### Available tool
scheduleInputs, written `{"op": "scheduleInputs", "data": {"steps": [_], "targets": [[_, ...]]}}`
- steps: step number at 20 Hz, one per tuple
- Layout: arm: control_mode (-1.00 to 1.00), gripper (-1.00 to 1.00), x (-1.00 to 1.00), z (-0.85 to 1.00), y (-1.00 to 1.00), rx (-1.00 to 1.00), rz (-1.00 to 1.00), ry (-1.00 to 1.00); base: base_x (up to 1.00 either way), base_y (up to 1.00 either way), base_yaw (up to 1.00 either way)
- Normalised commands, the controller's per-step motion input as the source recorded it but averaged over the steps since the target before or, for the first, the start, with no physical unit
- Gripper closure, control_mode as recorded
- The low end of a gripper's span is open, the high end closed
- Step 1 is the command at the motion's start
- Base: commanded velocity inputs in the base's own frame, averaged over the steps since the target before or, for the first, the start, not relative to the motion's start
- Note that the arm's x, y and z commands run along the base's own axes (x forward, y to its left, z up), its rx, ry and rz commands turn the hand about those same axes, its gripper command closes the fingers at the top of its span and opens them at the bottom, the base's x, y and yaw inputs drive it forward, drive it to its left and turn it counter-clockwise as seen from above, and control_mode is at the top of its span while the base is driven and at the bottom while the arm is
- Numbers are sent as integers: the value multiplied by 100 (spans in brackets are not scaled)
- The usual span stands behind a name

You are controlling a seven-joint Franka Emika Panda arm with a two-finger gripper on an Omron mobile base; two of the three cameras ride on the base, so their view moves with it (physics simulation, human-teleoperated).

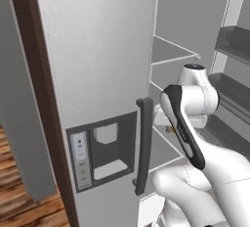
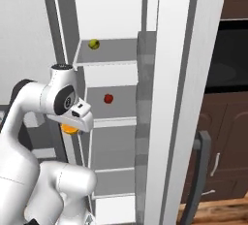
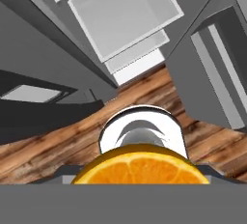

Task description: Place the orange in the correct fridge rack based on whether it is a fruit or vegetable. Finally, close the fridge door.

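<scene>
My gripper [image 2: 72, 126] has its jaws pinching the orange [image 2: 69, 130] between them, and I reckon lifting toward the fridge rack [image 2: 114, 121] ahead could clip its front edge and dislodge the fruit.

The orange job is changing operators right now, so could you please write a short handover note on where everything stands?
Hand: shut on the orange, held in front of the open fridge, below the level of the shelf with the red item.
Fridge rack: holds a small yellow-green item; the orange is not on it.
Fridge door: open.
Done: orange picked up.
Left: place the orange on the correct rack, withdraw, close the door.
</scene>
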Motion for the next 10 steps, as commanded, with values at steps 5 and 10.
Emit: {"op": "scheduleInputs", "data": {"steps": [5, 10], "targets": [[100, 100, 0, 0, 0, 0, 0, 0, 44, -15, 0], [100, 100, 0, 0, 0, 0, 0, 0, 5, -29, 0]]}}
